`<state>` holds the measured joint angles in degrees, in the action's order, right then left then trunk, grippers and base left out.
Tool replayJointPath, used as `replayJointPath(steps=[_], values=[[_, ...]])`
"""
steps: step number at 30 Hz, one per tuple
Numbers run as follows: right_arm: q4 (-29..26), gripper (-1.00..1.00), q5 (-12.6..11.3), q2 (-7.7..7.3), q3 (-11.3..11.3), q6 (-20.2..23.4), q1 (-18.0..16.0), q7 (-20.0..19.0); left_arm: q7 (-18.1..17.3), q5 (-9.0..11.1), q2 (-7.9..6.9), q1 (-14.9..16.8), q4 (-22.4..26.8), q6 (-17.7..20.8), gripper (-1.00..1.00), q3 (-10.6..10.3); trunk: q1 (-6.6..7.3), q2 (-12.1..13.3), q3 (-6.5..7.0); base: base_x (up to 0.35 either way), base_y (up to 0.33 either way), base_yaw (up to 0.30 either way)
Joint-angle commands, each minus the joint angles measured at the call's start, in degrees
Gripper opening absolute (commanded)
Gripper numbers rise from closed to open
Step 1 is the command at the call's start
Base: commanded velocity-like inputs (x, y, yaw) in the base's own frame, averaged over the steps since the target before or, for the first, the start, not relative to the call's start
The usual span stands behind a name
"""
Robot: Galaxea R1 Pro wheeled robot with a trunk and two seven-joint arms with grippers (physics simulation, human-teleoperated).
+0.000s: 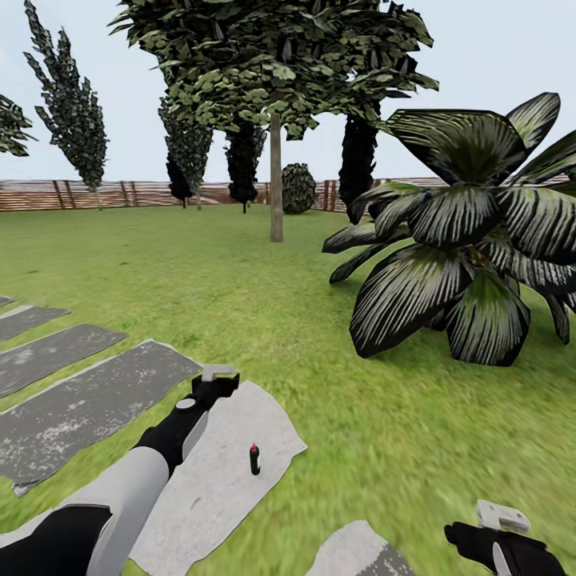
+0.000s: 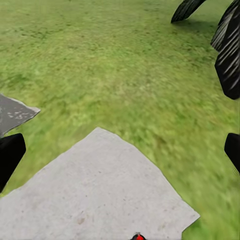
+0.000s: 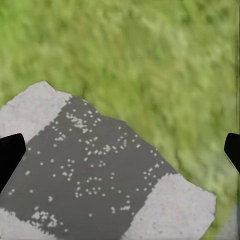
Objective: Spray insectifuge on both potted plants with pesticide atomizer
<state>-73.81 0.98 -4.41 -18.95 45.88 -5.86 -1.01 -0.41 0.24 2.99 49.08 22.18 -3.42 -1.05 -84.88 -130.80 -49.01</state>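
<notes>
Nearest, at the lower right of the head view, the right gripper (image 1: pixel 502 516) is hovering low over a mottled grey and white stepping stone (image 1: pixel 360 552). In the right wrist view its two dark fingertips (image 3: pixel 10 155) are sitting at opposite edges with that stone between them, so the gripper is standing wide apart and holding nothing.

At the lower left, the grey and black left arm is reaching forward over a pale grey flat stone slab (image 1: pixel 216 480). The left gripper (image 1: pixel 218 373) is hanging above the slab's far edge. In the left wrist view its black fingertips (image 2: pixel 9 155) are likewise spread far apart, empty and touching nothing.

The pesticide atomizer (image 1: pixel 254 459), a slim dark bottle with a red cap, is standing upright on that slab, just right of the left arm and nearer than the gripper. Its red cap is peeking into the left wrist view's edge. It seems the gripper is spread so it can close around the bottle, though it is reaching past it and would need to draw back.

Farther left, darker grey stepping stones (image 1: pixel 80 400) are lying across the green lawn (image 1: pixel 240 304). To the right, a large striped-leaf plant (image 1: pixel 464 232) is spreading. Beyond, trees are standing before a brown slatted fence (image 1: pixel 48 194).
</notes>
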Motion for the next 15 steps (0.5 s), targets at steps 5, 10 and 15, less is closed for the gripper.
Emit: replayJointPath(steps=[5,10,15], values=[[-4.39,1.0,-0.1,-0.01,-0.14,0.31,-0.03,-0.19,-0.03,0.02,-0.11,0.04,-0.1,-2.17,1.0,-0.09,1.12,2.0,0.39,0.0,0.0,0.0],[-5.85,1.0,-0.25,0.11,0.06,0.28,-0.03,-0.18,-0.03,0.02,0.01,0.0,-0.15,-3.26,1.0,-0.16,2.21,4.0,0.84,0.0,0.0,0.0],[-6.06,1.0,-0.2,0.18,0.22,0.26,-0.03,-0.14,-0.03,0.09,0.0,0.03,-0.2,-3.35,1.0,-0.1,3.31,6.01,1.29,0.0,0.0,0.0]])
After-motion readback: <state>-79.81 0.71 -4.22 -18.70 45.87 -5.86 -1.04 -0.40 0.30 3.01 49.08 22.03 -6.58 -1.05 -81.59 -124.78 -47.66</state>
